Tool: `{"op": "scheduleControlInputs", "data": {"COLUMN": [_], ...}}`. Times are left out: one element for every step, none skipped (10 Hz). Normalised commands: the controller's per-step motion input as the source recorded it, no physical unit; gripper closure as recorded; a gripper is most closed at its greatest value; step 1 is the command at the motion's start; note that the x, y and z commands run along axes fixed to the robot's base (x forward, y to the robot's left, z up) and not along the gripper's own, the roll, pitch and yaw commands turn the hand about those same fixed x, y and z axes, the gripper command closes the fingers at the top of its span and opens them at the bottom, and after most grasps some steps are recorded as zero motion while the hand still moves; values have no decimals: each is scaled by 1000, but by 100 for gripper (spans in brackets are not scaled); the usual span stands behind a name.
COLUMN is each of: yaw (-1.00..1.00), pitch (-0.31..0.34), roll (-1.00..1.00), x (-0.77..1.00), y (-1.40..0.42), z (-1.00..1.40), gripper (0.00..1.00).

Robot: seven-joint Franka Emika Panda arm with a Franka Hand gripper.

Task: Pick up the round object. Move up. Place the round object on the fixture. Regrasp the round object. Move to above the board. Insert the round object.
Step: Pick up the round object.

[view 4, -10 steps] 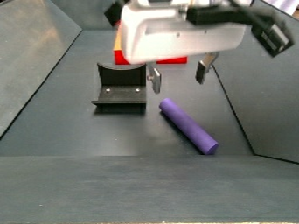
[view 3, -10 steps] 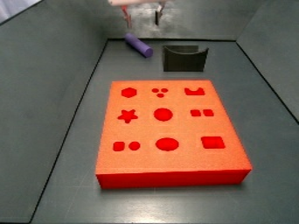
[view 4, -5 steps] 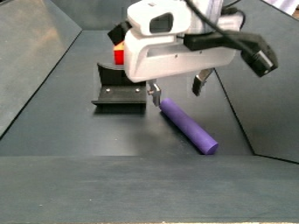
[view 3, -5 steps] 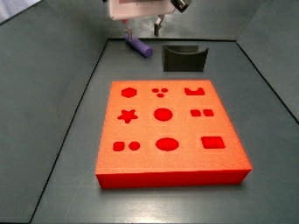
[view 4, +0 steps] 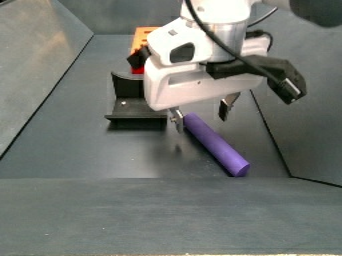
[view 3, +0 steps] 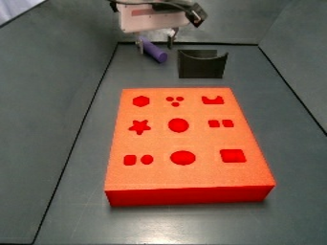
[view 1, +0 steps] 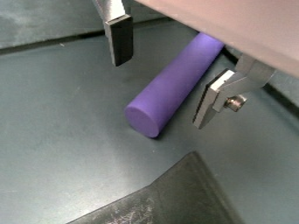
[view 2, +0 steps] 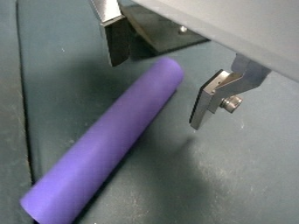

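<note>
The pincer [view 1: 163, 74] hangs low with its plates spread either side of the purple peg [view 1: 173, 85], which lies flat on the floor beside the fixture [view 4: 138, 103]. The peg's long axis crosses the gap, ready for pinching.

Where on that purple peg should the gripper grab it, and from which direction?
From above, across the round object near its end, one finger on each curved side. It lies flat on the floor, so only its sides are free. The open gripper already straddles that end.
</note>
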Motion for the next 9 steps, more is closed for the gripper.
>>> {"op": "scheduleControlInputs", "data": {"yaw": [0, 0, 0, 0, 0, 0, 0, 0, 0], "pitch": [-34, -33, -50, -101, -9, 0, 0, 0, 0], "roll": [-116, -114, -123, -123, 0, 0, 0, 0, 0], "x": [0, 0, 0, -23, 0, 0, 0, 0, 0], "y": [0, 0, 0, 49, 0, 0, 0, 0, 0], "z": [-509, -480, -426, -71, 0, 0, 0, 0, 0], "gripper": [0, 0, 0, 0, 0, 0, 100, 100, 100]}}
